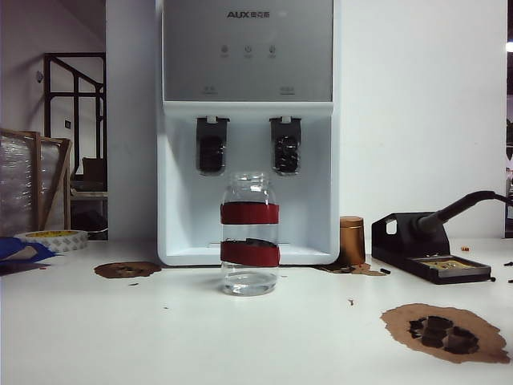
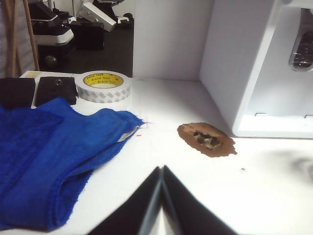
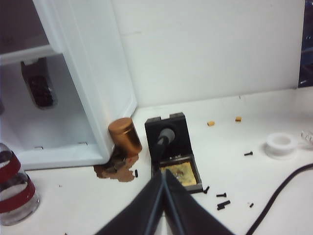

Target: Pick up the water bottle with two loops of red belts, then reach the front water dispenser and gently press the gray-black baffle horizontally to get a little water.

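Haven't started the pick yet. The water bottle stands upright on the table, right in front of the water dispenser, below the gray-black baffle. Left gripper and right gripper both hang back over the table, jaws pressed together, nothing held. Next I'd open one and come in level; the copper cylinder and soldering stand crowd the right, the left looks roomier.

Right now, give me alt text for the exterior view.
A clear water bottle with two red bands stands on a white table, in front of a white AUX water dispenser with two dark tap levers. A copper cylinder and black soldering stand sit right; no end effector shows.
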Controlling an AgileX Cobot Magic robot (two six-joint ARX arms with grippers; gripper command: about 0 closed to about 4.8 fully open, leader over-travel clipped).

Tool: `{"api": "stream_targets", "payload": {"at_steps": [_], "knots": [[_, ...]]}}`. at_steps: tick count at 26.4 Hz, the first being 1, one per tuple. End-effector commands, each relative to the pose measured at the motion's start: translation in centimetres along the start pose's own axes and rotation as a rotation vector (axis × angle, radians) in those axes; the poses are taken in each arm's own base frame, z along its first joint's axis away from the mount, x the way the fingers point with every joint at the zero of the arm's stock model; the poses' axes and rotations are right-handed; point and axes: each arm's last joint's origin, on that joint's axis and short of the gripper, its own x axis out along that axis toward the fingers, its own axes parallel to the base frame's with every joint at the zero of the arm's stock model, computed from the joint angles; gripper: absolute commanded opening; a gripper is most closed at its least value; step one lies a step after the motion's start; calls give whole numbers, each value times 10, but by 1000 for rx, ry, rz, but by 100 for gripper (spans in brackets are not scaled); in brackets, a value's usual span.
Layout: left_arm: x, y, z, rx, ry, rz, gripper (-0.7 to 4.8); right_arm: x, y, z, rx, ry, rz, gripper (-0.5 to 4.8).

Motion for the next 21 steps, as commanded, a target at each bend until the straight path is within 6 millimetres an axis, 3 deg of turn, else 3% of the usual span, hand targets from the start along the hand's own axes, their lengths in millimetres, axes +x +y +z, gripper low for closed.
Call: {"api": "stream_targets", "payload": {"at_steps": [1,11,13,18,21], "knots": [[0,0,-1,-2,10,-1,19,0,0,1,3,0,2,8],[0,0,-1,-16,11,-5,19,0,-1,-5,22,62,-3,8],[0,-1,-1,-16,12,-16,20,0,2,-1,52,34,81,8],[0,-1,-1,-16,13,-20,19,-9,13,37,53,-280,298,44],[0,-1,-1,-16,13,-20,19,-22,19,66,44,-386,311,174]]}}
